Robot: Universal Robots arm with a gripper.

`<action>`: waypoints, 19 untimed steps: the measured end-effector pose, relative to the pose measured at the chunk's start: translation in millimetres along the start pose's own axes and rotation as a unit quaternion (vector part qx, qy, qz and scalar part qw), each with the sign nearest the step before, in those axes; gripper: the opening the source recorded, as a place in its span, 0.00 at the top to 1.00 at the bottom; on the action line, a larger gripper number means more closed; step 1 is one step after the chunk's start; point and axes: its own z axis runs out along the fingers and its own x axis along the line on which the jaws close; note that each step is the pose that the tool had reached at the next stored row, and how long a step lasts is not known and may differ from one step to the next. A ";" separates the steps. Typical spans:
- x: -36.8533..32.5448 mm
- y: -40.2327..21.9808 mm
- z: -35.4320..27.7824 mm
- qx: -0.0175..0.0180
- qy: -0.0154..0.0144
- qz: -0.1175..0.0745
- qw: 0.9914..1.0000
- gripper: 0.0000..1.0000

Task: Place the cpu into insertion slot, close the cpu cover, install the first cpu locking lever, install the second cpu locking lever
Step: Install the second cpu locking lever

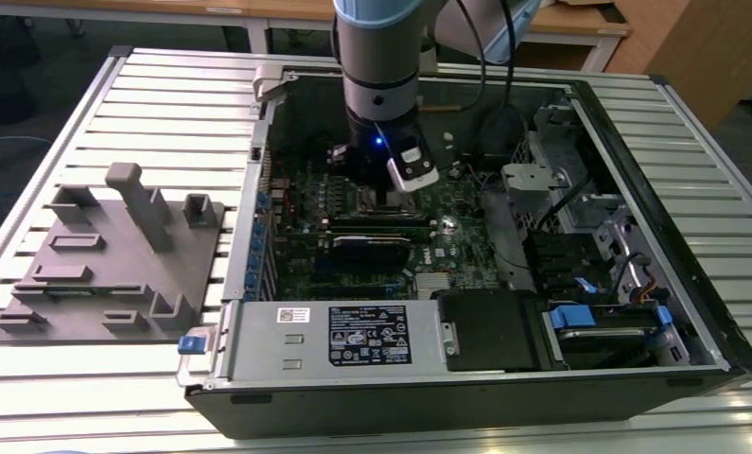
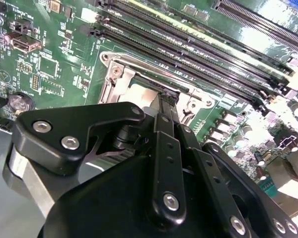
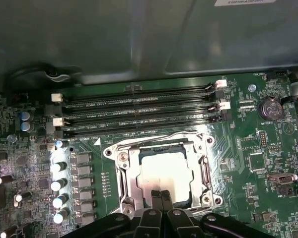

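Inside an open black computer case (image 1: 678,312) lying on a slatted metal desk (image 1: 161,95), a single robot arm (image 1: 378,57) reaches straight down toward the green motherboard (image 1: 445,236). In the exterior view the arm's tool (image 1: 378,194) hangs over the board's middle, and a small blue light glows on its wrist.

In the first wrist view, the cpu (image 3: 166,171) lies flat in the insertion slot (image 3: 123,184), its pale metal top catching bright glare. The cpu cover (image 3: 206,171), a silver frame with a large cut-out, lies around the chip. Whether the frame is fully down cannot be told from these views. The tool's 2 black fingers (image 3: 155,201) are pressed together, holding nothing, and their tips sit at the chip's 6 o'clock edge. Whether the tips touch the metal cannot be told.

At the slot's 12 o'clock side run 4 long dark memory slots (image 3: 139,111) with white clips at their ends. A column of small silver capacitors (image 3: 58,183) stands at the slot's 9 o'clock side. A round coin battery (image 3: 269,107) sits toward 2 o'clock.

In the second wrist view, the black linkage of the tool (image 2: 165,106) covers much of the socket.

On the desk, at the case's 9 o'clock side in the exterior view, rests a grey fixture block (image 1: 104,274) with upright posts.
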 end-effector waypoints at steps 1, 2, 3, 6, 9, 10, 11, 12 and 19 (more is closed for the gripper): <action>0.1 2.1 0.2 0.000 0.000 0.000 1.000 0.89; -0.1 3.6 0.4 0.001 0.000 0.000 1.000 0.89; -0.9 5.9 0.7 0.001 0.000 0.000 1.000 0.89; -3.5 9.8 1.5 0.002 0.000 0.000 1.000 0.89; -6.1 12.9 2.1 0.003 0.001 0.000 1.000 0.89; -6.6 13.0 2.1 0.003 0.001 0.000 1.000 0.89; -6.9 13.2 1.8 0.003 0.002 0.000 1.000 0.89; -7.1 13.4 1.0 0.003 0.002 0.000 1.000 0.89; -7.7 16.7 -4.2 0.003 0.002 0.000 1.000 0.89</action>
